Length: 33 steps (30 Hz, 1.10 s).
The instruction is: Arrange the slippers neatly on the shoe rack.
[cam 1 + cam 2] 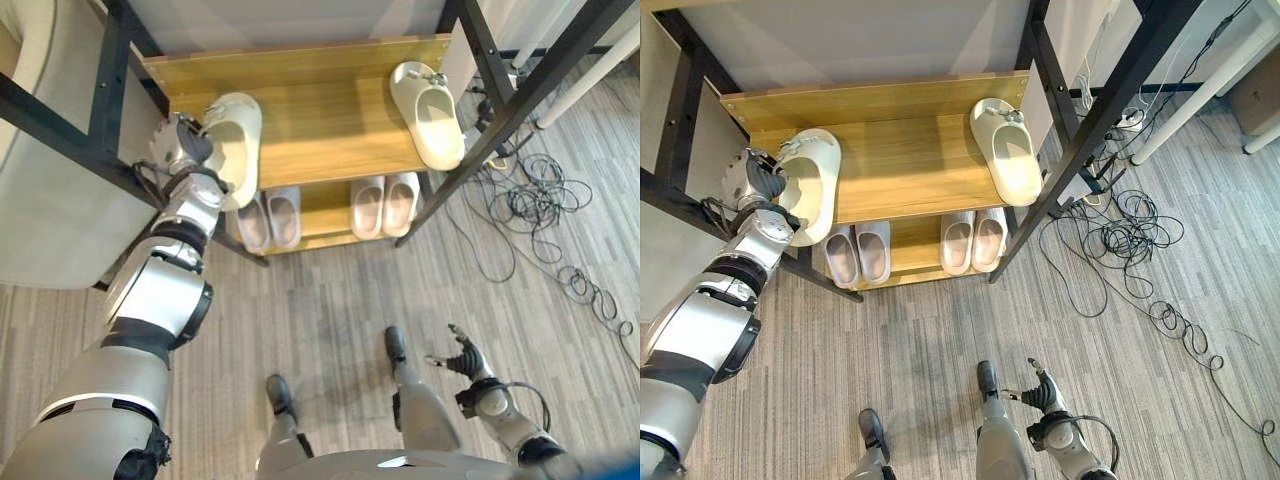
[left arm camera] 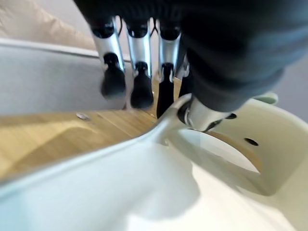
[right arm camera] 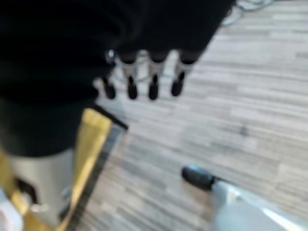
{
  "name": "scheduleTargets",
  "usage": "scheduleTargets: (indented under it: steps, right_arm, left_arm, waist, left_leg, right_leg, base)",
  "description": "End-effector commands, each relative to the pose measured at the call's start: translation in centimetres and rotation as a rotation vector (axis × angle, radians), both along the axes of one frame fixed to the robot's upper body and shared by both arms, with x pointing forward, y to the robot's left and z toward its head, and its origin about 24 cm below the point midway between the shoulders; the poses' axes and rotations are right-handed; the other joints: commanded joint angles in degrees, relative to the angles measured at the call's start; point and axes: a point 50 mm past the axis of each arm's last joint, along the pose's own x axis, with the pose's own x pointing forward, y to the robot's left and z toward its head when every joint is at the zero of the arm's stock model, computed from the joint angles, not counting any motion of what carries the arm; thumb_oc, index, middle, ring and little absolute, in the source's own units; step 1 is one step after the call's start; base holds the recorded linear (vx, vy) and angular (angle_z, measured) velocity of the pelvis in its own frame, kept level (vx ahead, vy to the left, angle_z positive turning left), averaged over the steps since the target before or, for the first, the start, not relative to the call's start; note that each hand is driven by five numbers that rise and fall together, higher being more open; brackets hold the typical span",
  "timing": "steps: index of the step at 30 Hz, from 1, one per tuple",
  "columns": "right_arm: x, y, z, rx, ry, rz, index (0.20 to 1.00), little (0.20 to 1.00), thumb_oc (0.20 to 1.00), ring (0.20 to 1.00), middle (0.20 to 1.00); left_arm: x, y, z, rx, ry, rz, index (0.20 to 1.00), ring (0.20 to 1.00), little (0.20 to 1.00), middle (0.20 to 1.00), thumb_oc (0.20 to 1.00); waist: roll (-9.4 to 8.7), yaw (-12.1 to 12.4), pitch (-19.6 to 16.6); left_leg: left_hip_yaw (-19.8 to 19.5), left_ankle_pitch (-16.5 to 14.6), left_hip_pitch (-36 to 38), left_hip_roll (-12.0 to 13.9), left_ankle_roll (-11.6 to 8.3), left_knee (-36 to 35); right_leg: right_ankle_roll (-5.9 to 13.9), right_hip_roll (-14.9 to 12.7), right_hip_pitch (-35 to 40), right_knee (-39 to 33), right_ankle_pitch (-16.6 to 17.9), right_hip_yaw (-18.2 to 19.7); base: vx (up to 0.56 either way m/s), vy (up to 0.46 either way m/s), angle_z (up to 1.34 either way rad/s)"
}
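- The left hand [image 1: 185,148] was at the left end of the rack's upper shelf. In the left wrist view its silver, dark-tipped fingers [image 2: 139,72] stood fairly straight over the outer side of the cream slipper [image 1: 232,145], while the thumb pressed inside the slipper's rim, so the rim was pinched between them.
- That cream slipper was smooth and rounded, of moulded foam-like material with a thick sole. It lay on the shelf's left end, its near end reaching past the front edge.
- The second cream slipper [image 1: 428,112], of the same make, lay sole-down at the right end of the same shelf, well apart from the first.
- The shoe rack [image 1: 330,120] had wood-grain, honey-coloured boards in a black metal frame.
- On the lower shelf stood 2 pairs of pale grey-pink slippers [image 1: 270,218], each pair side by side, one pair left and one right.
- The right hand [image 1: 462,358] hung low over the grey plank-patterned floor [image 1: 330,300], holding nothing, fingers loosely spread.
- Loose cables [image 1: 530,205] lay tangled on the floor to the right of the rack.
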Motion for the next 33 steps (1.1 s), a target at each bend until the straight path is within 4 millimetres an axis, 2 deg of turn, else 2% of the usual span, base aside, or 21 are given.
scheduleTargets:
  steps: [1, 2, 8, 9, 20, 30, 33]
  right_arm:
    - [1.1, 0.0, 0.6, 0.001, -0.038, -0.023, 1.000, 1.000, 1.000, 1.000, 1.000]
    - [1.4, 0.1, 0.6, 0.000, -0.040, -0.022, 1.000, 1.000, 1.000, 1.000, 1.000]
    - [2.0, 0.3, 0.8, -0.001, -0.039, -0.018, 1.000, 1.000, 1.000, 1.000, 1.000]
    - [2.0, 0.2, 0.8, -0.006, -0.037, -0.016, 1.000, 1.000, 1.000, 1.000, 1.000]
    - [3.0, 0.6, 1.2, -0.019, -0.056, 0.004, 1.000, 1.000, 1.000, 1.000, 1.000]
    - [3.2, 1.0, 1.3, -0.015, -0.059, 0.030, 1.000, 1.000, 1.000, 1.000, 1.000]
    - [3.7, 1.1, 1.7, -0.011, -0.078, 0.030, 1.000, 1.000, 1.000, 1.000, 1.000]
  left_arm:
    - [0.9, -1.1, 3.2, -0.016, -0.056, -0.021, 0.200, 0.200, 0.200, 0.200, 0.200]
    - [1.3, -2.4, 3.1, -0.031, -0.055, -0.055, 0.200, 0.200, 0.200, 0.200, 0.200]
    - [1.8, -5.3, 3.1, -0.070, -0.058, -0.134, 0.200, 0.200, 0.200, 0.200, 0.200]
    - [2.0, -6.2, 3.2, -0.096, -0.063, -0.161, 0.200, 0.200, 0.200, 0.200, 0.200]
    - [2.6, -10.6, 5.0, -0.193, -0.099, -0.266, 0.200, 0.200, 0.200, 0.200, 0.200]
    - [2.8, -11.7, 7.2, -0.194, -0.117, -0.295, 0.200, 0.200, 0.200, 0.200, 0.200]
    - [2.8, -11.3, 7.2, -0.182, -0.104, -0.280, 0.200, 0.200, 0.200, 0.200, 0.200]
  waist:
    - [0.91, 0.8, 0.9]
    - [1.00, 0.6, 1.4]
    - [1.36, 0.0, 2.4]
    - [1.47, -0.3, 2.6]
    - [2.56, -2.6, 3.7]
    - [3.47, -4.9, 3.3]
    - [3.71, -5.6, 3.1]
  left_leg:
    - [-4.8, 6.6, -1.6, 5.4, -5.24, 0.2]
    - [-4.7, 6.7, -1.7, 5.5, -5.26, 0.2]
    - [-4.5, 7.1, -2.3, 5.8, -5.44, 0.2]
    - [-4.3, 7.2, -2.6, 5.9, -5.50, 0.2]
    - [-1.4, 8.7, -2.4, 7.8, -5.67, 0.2]
    - [1.9, 11.1, -2.0, 10.0, -5.67, 0.2]
    - [2.6, 11.8, -1.8, 10.4, -5.67, 0.2]
  right_leg:
    - [7.50, -4.1, -2.4, 4.5, -0.2, 1.4]
    - [7.50, -4.1, -2.8, 4.7, -0.1, 1.7]
    - [7.50, -3.8, -4.7, 5.6, -0.1, 3.1]
    - [7.50, -3.7, -5.2, 5.9, -0.2, 3.6]
    - [7.50, -2.0, -9.5, 7.1, -0.2, 7.5]
    - [7.50, 0.3, -13.1, 7.6, 0.1, 10.8]
    - [7.50, 0.9, -13.8, 7.9, 0.1, 11.7]
  base:
    - [0.00, 0.000, 0.00]
    - [0.00, 0.000, 0.00]
    - [-0.02, -0.036, -0.02]
    - [-0.01, -0.037, -0.07]
    - [0.00, -0.037, -0.15]
    - [0.02, -0.034, -0.23]
    - [0.03, -0.022, -0.14]
